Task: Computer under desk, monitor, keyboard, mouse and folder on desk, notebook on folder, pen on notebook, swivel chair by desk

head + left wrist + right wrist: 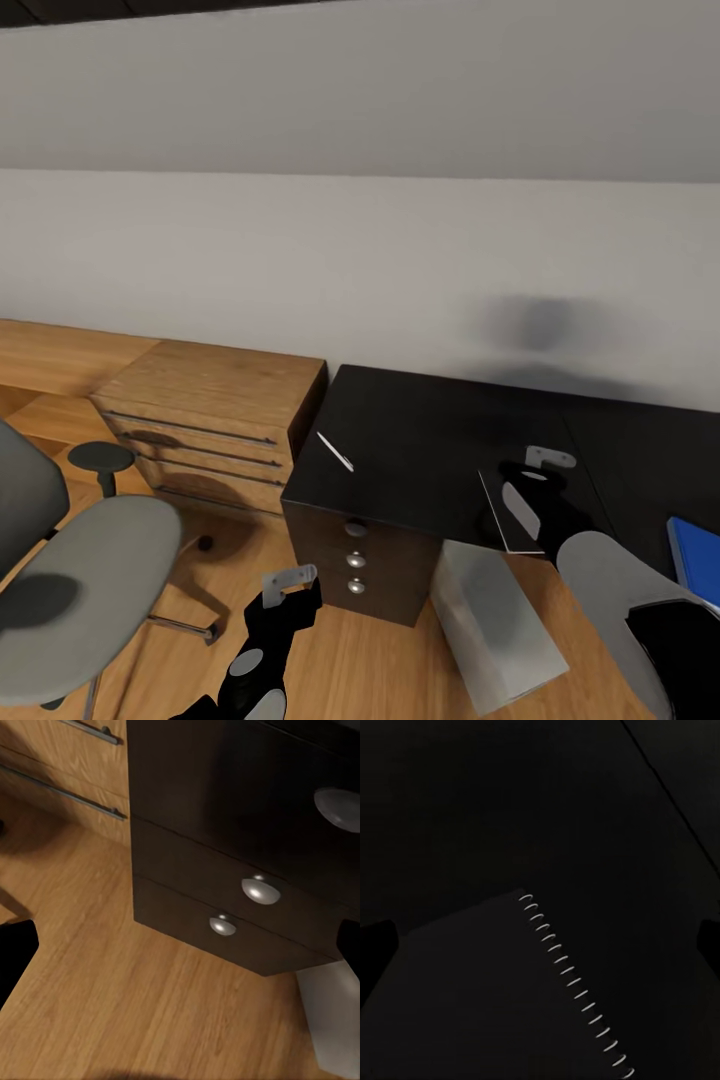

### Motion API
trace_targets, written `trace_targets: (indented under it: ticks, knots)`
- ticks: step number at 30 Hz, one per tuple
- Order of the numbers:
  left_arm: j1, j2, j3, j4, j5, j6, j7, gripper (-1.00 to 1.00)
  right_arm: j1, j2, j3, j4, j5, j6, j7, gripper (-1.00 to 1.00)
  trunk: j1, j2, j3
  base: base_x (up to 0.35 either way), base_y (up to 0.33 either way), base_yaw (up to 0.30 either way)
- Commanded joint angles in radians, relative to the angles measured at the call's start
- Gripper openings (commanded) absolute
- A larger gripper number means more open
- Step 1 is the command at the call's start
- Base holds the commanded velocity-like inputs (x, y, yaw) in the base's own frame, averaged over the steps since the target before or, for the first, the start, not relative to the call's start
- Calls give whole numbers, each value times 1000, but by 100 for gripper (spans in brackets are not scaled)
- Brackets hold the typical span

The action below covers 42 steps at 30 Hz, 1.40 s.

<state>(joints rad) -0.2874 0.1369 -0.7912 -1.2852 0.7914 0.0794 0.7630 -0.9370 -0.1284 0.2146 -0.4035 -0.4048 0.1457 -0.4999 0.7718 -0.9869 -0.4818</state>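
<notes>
At far left the swivel chair [85,580] stands on the floor, seat bare. Left gripper [290,583] hangs low before the drawers [247,889], jaws apart, empty. Pen [335,450] lies on the tabletop [420,440]; the computer [497,620] stands beneath. Right gripper [535,475] hovers spread over the notebook [495,997], whose black cover barely separates from the surface: misjudged descent risks sliding it off the edge. Folder [698,560] is cropped at right.

- Head view: even, soft light; pale wall [360,250] carries a blurred grey shadow patch above the desk [430,450].
- Swivel chair [85,590] seat holds a dark soft-edged shadow.
- Right wrist view very dim, nearly black.
- Left wrist view: drawer knobs [260,890] glint, slightly soft.
</notes>
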Motion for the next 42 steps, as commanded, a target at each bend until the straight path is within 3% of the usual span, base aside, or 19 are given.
trace_targets:
  ticks: [1, 8, 14, 25, 32, 42]
  knots:
    - [-1, 1, -3, -2, 2, 5, 7, 100, -1, -2, 8, -2, -17, 9, 2, 100, 4, -8, -4, 0, 0, 0]
    - [-1, 0, -4, -2, 1, 5, 7, 100, -2, -21, 8, 1, -88, 19, 56, 100, 31, -57, -26, 0, 0, 0]
    - [-1, 0, -5, -2, 1, 5, 7, 100, -2, -31, 8, 2, -115, 41, 67, 100, 54, -99, -45, 0, 0, 0]
    - [-1, 0, -5, -2, 2, 5, 7, 100, -3, -41, 4, 2, -123, 46, 69, 100, 96, -176, -80, 0, 0, 0]
    - [-1, 0, -5, -2, 2, 5, 7, 100, -3, -42, -37, 3, -141, 47, 69, 100, 123, -225, -101, 0, 0, 0]
    - [-1, 0, -5, -2, 2, 5, 7, 100, -3, -46, -52, 3, -153, 48, 69, 100, 161, -295, -133, 0, 0, 0]
